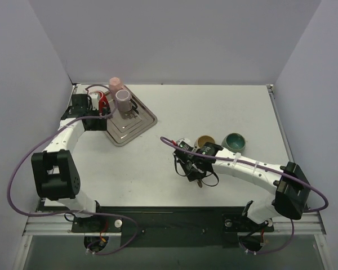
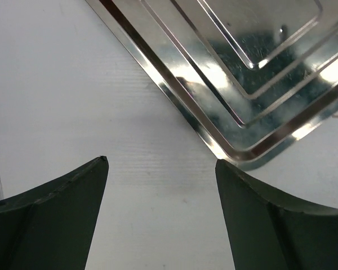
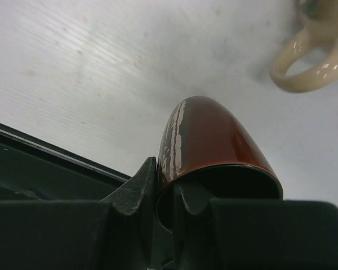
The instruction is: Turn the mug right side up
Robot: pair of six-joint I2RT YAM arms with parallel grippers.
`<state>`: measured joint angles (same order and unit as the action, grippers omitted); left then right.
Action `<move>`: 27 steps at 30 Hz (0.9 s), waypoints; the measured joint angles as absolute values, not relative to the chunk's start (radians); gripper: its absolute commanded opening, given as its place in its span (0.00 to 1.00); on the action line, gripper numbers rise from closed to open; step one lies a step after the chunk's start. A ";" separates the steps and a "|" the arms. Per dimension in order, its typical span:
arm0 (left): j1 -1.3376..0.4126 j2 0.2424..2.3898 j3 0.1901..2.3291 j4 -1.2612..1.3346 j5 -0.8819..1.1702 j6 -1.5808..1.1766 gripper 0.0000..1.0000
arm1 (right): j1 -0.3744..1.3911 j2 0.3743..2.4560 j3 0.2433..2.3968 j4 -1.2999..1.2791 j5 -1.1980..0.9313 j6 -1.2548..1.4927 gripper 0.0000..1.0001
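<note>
Cream mug (image 3: 307, 83) sits near the clamped red mug (image 3: 208, 135).

A white surface (image 1: 214, 112) is seen, bounded by pale walls. A steel tray (image 1: 152, 118) is laid on it at the left rear, set cornerwise, with one corner turned toward the near edge. A tan mug (image 1: 204, 141) and a teal cup (image 1: 234, 142) are stood upright just beside each other right of the middle, well apart from the tray. Whether the pink cup (image 1: 115, 83) behind the tray is borne by the tray or the surface cannot be told.
</note>
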<state>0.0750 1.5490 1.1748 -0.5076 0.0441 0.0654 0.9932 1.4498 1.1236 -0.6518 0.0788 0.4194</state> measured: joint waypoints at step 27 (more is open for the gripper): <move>0.004 2.123 1.665 -0.351 -0.288 -0.309 0.85 | 0.904 1.364 1.003 -0.639 0.142 0.495 0.70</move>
<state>0.0036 2.1227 1.6653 -0.3511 -0.2878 -0.3088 0.9039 1.3640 1.0035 -0.6392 0.1421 0.4946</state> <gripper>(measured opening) 0.855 0.696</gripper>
